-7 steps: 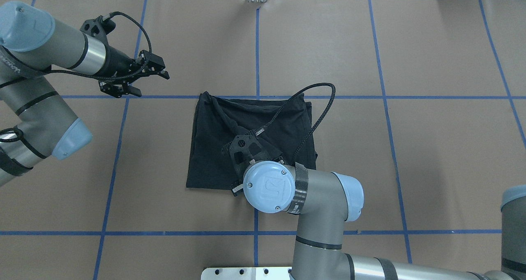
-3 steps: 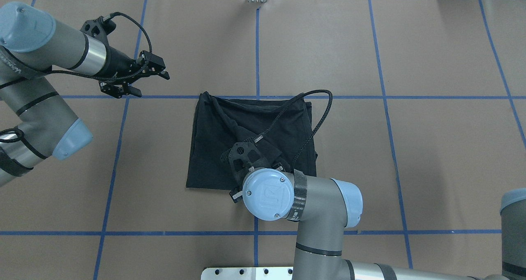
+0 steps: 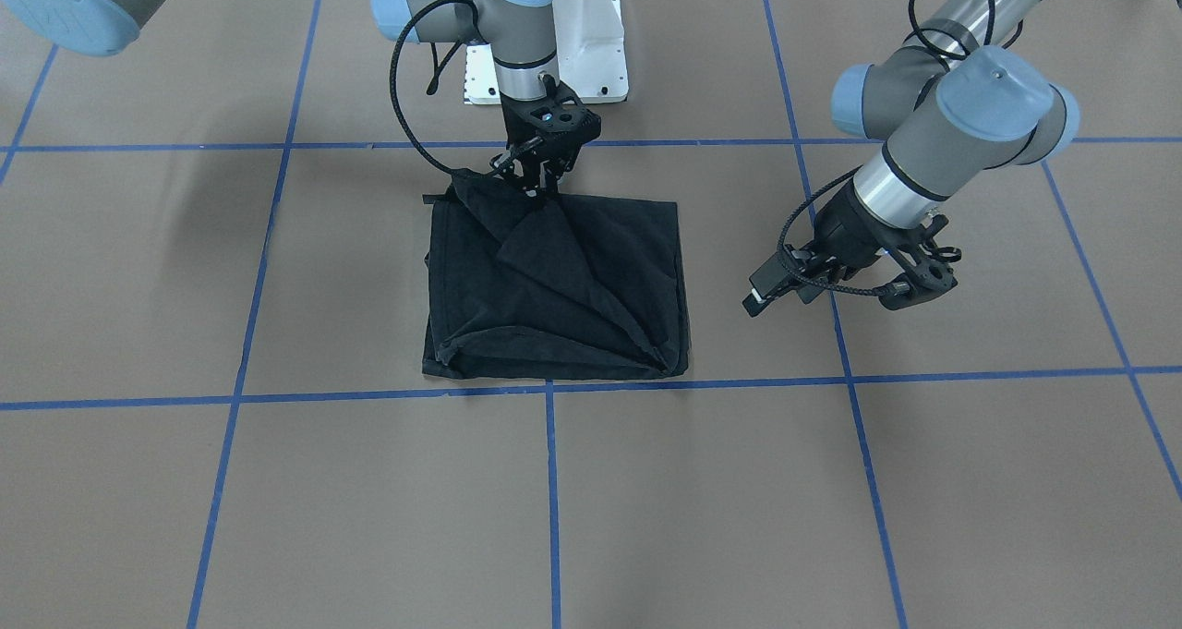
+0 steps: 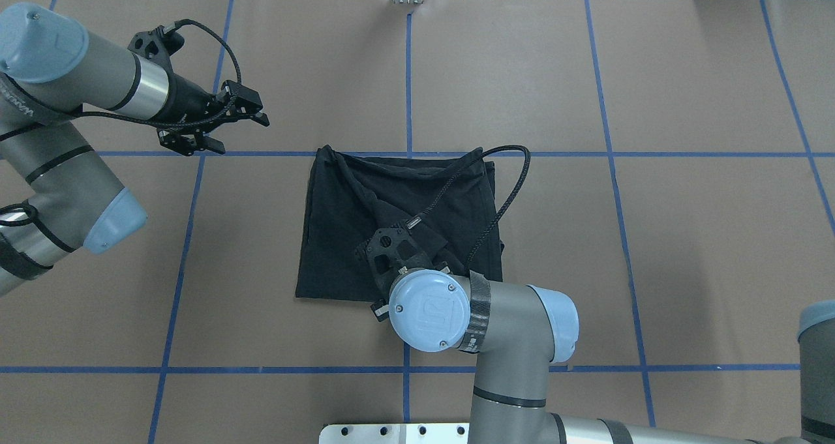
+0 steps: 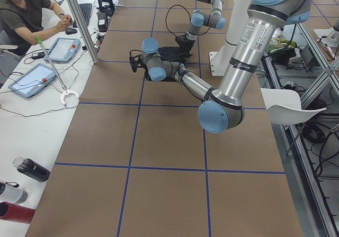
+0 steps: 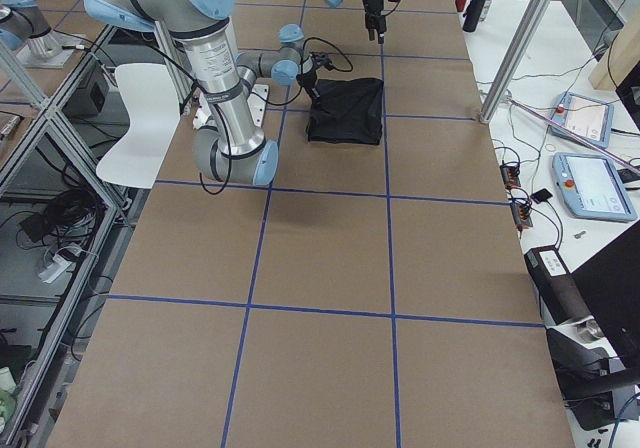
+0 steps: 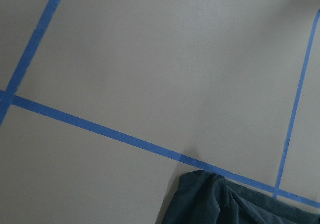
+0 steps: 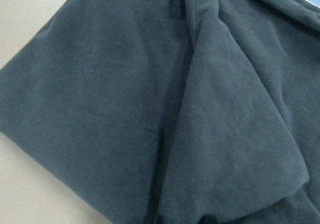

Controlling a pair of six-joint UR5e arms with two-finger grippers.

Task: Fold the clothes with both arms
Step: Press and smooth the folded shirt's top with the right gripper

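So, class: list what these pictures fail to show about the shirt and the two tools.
1. Right tool: in the overhead view its own wrist covers the fingertips; in the front view it is black against the black T-shirt, so the grip is unclear.
2. T-shirt's inner layers: hidden by its own folds in every view.
3. Left tool: tiny in both side views.

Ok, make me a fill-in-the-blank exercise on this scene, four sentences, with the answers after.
1. The folded T-shirt is ___ in colour.
2. The right claw is ___ on the T-shirt's edge nearest the robot's base.
3. The left claw hangs over bare table, away from the T-shirt, with its jaws ___.
4. The table's grid lines are ___ tape.

Missing words: black; shut; open; blue.
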